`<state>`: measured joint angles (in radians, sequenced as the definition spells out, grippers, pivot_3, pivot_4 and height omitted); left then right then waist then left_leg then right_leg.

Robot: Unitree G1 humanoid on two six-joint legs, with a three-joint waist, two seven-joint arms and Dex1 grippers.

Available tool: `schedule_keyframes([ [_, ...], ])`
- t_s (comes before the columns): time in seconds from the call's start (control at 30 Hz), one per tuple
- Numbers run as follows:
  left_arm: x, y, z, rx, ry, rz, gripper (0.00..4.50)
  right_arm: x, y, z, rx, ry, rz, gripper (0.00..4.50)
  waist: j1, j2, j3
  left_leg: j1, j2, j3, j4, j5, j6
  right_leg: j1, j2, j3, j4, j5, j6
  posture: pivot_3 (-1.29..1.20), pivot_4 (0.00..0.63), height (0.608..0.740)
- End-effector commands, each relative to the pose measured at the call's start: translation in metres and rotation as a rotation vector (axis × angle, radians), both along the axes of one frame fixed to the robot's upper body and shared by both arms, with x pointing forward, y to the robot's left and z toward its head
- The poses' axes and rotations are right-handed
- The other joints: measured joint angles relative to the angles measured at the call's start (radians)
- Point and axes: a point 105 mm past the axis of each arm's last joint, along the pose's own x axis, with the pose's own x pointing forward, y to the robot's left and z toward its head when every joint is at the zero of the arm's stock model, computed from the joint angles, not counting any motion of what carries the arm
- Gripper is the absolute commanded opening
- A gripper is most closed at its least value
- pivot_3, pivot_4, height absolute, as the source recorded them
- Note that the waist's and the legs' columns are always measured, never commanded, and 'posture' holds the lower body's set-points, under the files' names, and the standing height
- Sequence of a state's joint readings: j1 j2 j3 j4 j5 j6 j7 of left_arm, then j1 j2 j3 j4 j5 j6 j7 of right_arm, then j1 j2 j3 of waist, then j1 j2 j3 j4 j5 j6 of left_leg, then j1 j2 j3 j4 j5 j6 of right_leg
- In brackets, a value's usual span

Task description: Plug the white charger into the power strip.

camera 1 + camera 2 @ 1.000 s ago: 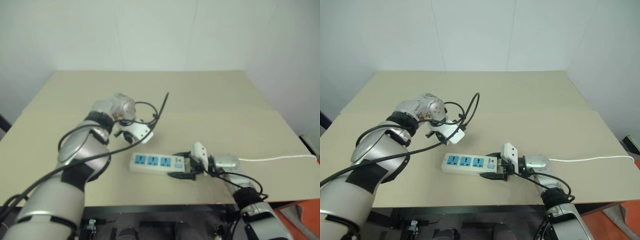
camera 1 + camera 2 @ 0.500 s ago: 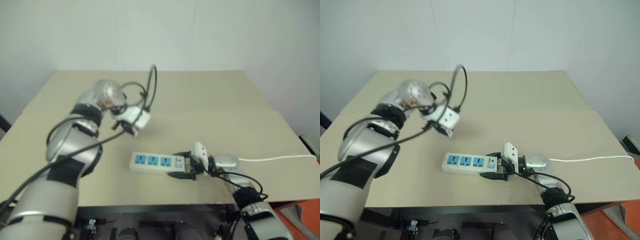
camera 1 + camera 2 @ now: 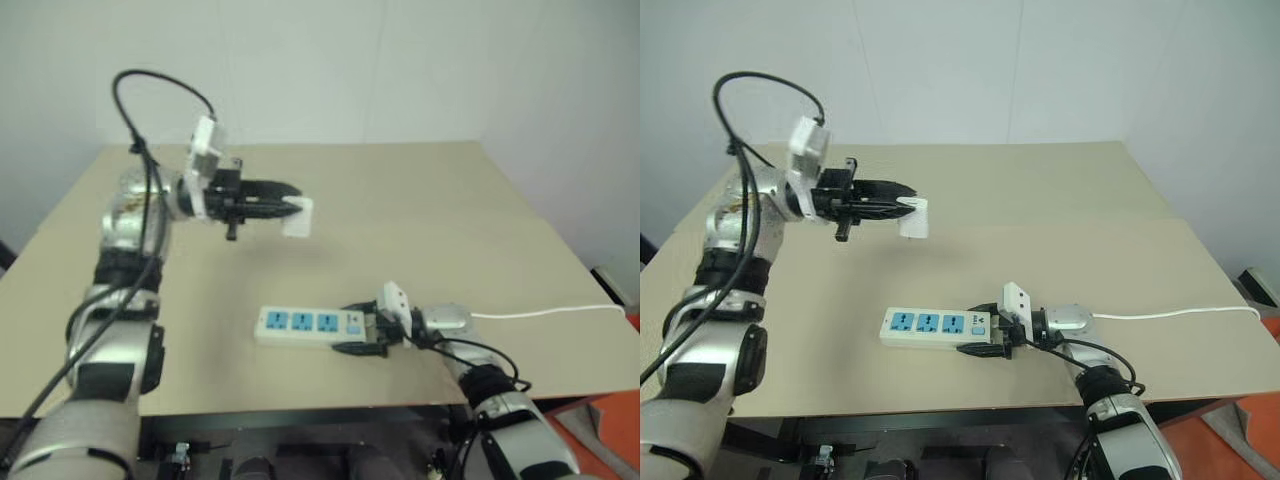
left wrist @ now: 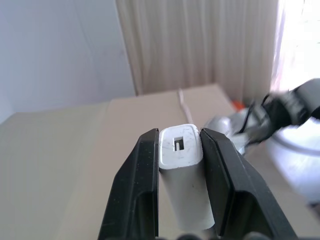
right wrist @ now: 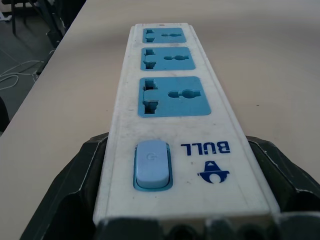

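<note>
Left wrist view shows your left gripper (image 4: 181, 155) clamped on the white charger (image 4: 184, 172), a small plain white plastic block, with a black finger (image 4: 137, 192) pressed flat against each side and a small rectangular port in the end face turned toward the camera. From the head views, that block (image 3: 914, 217) hangs high above the tan table (image 3: 1060, 210), well apart from the power strip (image 3: 936, 326), a long white plastic bar with three blue socket faces in a row, which lies flat near the table's front edge. Your right gripper (image 3: 990, 335) grips the strip at its switch end; the right wrist view shows its jaws bracing both long edges beside the pale blue rocker switch (image 5: 152, 165), while the white cord (image 3: 1170, 315) trails off toward the right.

The prongs are not visible, so confirm which face carries them before you descend. You would do best to turn the wrist until that face points straight down, line the block over one blue socket (image 5: 171, 96), and lower it square rather than at a slant. Keep the right grasp firm so the strip cannot slide or tip under the push. Press steadily; a skewed entry could jam or twist the charger in your fingers.
</note>
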<state>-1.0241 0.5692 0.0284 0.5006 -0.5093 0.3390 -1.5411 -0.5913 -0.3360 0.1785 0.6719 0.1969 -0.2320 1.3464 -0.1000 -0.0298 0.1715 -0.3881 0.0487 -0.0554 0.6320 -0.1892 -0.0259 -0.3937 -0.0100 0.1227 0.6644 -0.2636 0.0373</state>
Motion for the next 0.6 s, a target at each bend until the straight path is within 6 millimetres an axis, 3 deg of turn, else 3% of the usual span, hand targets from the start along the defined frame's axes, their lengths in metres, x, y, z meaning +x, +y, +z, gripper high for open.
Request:
schedule_keyframes([
  [0.03, -0.014, -0.007, -0.009, -0.054, 0.041, -0.021, 0.95, 0.001, 0.001, -0.003, -0.01, -0.001, -0.003, 3.42, -0.001, 0.0, 0.0, 0.003, 0.0, 0.0, 0.0, 0.0, 0.0, 0.003, 0.0, 0.0, 0.0, 0.0, 0.0, 0.0, 0.15, 0.74],
  [0.23, -0.021, -0.021, -0.045, -0.058, 0.032, 0.016, 0.95, 0.0, 0.004, -0.004, -0.01, 0.001, 0.004, 3.42, -0.001, 0.0, 0.0, 0.006, 0.0, 0.0, -0.001, 0.0, 0.0, 0.005, 0.0, 0.0, -0.001, 0.0, 0.0, 0.0, 0.15, 0.74],
  [0.6, -0.022, -0.037, -0.056, -0.082, -0.073, 0.045, 0.95, 0.0, 0.003, -0.003, -0.006, -0.006, 0.0, 3.42, -0.002, 0.0, 0.0, 0.006, 0.0, 0.001, -0.002, 0.0, 0.0, 0.005, 0.0, 0.001, -0.002, 0.0, 0.0, 0.0, 0.15, 0.74],
])
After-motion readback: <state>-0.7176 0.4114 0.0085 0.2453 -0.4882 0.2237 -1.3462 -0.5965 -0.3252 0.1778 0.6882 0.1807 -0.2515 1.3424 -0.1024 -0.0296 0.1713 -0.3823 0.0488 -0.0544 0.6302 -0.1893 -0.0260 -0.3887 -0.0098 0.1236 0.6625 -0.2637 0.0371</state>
